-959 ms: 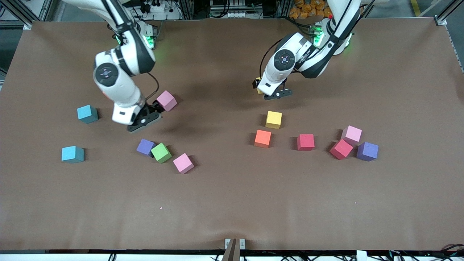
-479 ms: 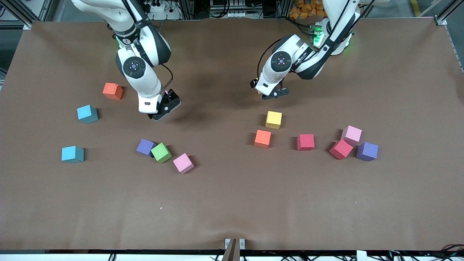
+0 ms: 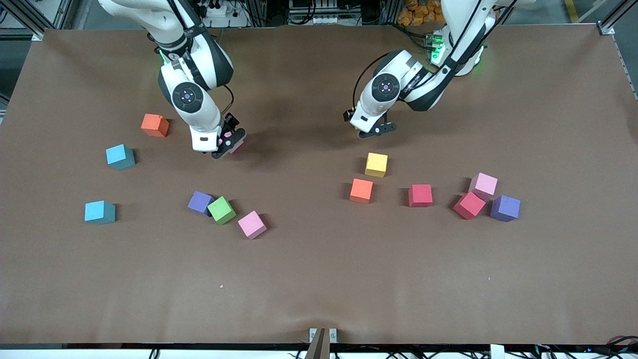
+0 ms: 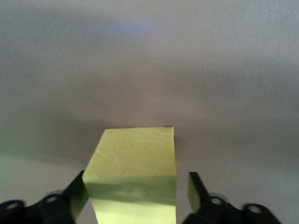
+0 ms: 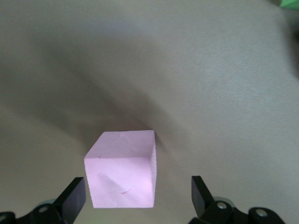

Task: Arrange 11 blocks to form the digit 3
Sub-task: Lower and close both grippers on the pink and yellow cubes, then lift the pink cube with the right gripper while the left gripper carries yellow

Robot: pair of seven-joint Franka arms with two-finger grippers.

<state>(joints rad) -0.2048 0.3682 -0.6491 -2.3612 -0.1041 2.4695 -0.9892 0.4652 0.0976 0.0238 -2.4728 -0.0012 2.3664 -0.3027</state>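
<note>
My left gripper (image 4: 138, 181) is down around a yellow block (image 4: 135, 158) toward the robots' side of the table; one finger is at the block's side and a gap shows at the other. In the front view that left gripper (image 3: 374, 130) hides the block. My right gripper (image 5: 138, 185) is open around a pink block (image 5: 122, 172), with gaps on both sides. From the front, that right gripper (image 3: 227, 142) covers most of the pink block (image 3: 236, 146). The other blocks lie scattered, forming no digit 3.
Toward the right arm's end lie an orange block (image 3: 155, 124), two cyan blocks (image 3: 120, 156) (image 3: 99, 212), and purple (image 3: 200, 202), green (image 3: 221, 210) and pink (image 3: 251, 224) ones. Toward the left arm's end lie yellow (image 3: 376, 164), orange (image 3: 361, 190), red (image 3: 420, 195), pink (image 3: 483, 185), red (image 3: 469, 205) and purple (image 3: 505, 208) blocks.
My right arm swung toward the robots' side and came down over the pink block, uncovering the orange block. My left gripper settled lower over the yellow block and its fingers narrowed.
</note>
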